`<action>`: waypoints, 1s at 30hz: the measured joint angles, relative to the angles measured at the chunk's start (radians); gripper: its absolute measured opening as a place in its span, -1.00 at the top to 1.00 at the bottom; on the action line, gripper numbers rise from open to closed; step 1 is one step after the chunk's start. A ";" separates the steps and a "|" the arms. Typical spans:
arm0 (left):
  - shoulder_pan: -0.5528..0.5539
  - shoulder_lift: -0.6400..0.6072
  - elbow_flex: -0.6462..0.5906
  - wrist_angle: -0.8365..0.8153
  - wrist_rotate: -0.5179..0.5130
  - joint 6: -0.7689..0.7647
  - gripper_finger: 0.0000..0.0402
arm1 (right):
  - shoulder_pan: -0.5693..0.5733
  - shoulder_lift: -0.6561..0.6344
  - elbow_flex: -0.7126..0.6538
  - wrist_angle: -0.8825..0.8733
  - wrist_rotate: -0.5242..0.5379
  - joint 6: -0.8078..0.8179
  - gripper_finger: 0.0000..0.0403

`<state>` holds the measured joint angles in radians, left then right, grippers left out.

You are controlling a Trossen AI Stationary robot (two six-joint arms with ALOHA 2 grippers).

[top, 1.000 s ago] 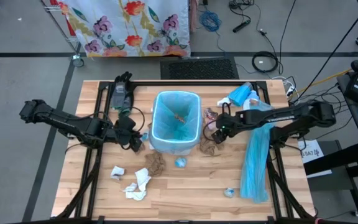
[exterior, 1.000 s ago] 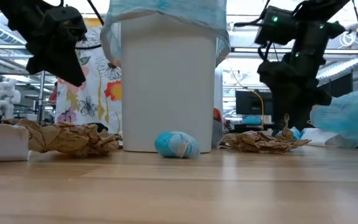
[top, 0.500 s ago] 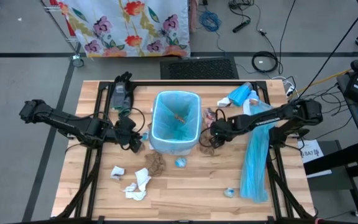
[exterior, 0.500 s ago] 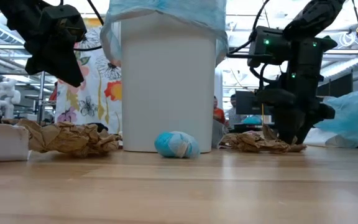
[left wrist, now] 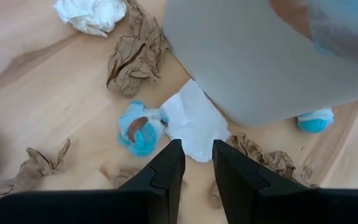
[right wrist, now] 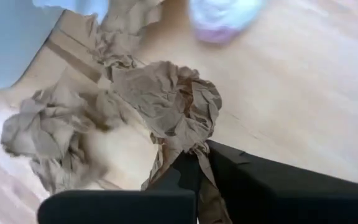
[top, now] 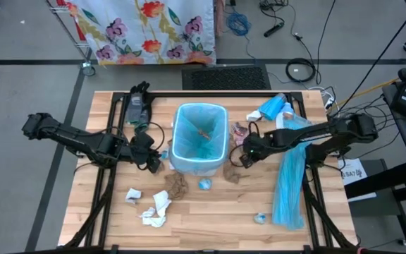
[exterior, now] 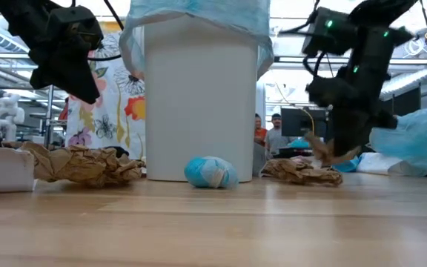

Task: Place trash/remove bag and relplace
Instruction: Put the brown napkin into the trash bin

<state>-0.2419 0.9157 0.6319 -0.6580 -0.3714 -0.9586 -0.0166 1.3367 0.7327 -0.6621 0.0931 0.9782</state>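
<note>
A white bin (exterior: 199, 104), lined with a light-blue bag (top: 224, 130), stands mid-table. Around it lies the trash: brown paper wads (top: 175, 185) (top: 232, 173), white tissue (top: 157, 208) and small blue scraps (top: 205, 185). My right gripper (top: 243, 159) is at the bin's right side, shut on a crumpled brown paper wad (right wrist: 166, 99). My left gripper (top: 154, 161) hangs at the bin's left side, above the table. Its fingers (left wrist: 166, 171) stand a little apart with nothing between them. My right gripper pinches a twisted corner (right wrist: 199, 149) of the brown paper wad between its two fingers. It comes steeply from above. The wad hangs below the fingertips (exterior: 323, 153), just over another brown wad (exterior: 301, 172) on the table. I cannot tell whether the two still touch.
A long light-blue plastic strip (top: 290, 176) lies along the right side of the table, with more blue plastic (top: 270, 107) at the far right. A pair of grey and black gloves lies at the back left of the bin. People show in the room behind (exterior: 275, 130).
My right gripper has dropped onto the brown paper at the bin's right side and shut on it. It has then risen a little, and the pinched wad has come up off the table while another brown wad has stayed down.
</note>
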 joint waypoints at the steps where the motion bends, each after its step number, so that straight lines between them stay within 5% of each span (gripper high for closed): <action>1: 0.000 0.000 0.000 -0.002 0.000 0.000 0.55 | 0.000 -0.024 0.020 -0.059 0.025 0.001 0.99; 7: 0.000 0.000 0.000 -0.001 0.010 -0.004 0.55 | -0.001 -0.122 0.237 -0.416 0.180 -0.018 1.00; 12: 0.000 0.000 0.000 0.023 0.012 -0.004 0.55 | -0.001 -0.145 0.460 -0.487 0.281 -0.092 1.00; 21: 0.000 0.000 0.000 0.041 -0.004 0.002 0.55 | -0.001 -0.071 0.777 -0.310 0.324 -0.394 1.00; 30: 0.000 0.000 0.000 0.032 -0.030 0.004 0.55 | -0.001 0.096 0.896 -0.093 0.185 -0.637 1.00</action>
<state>-0.2420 0.9157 0.6319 -0.6257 -0.4010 -0.9541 -0.0177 1.4325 1.6292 -0.7556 0.2781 0.3410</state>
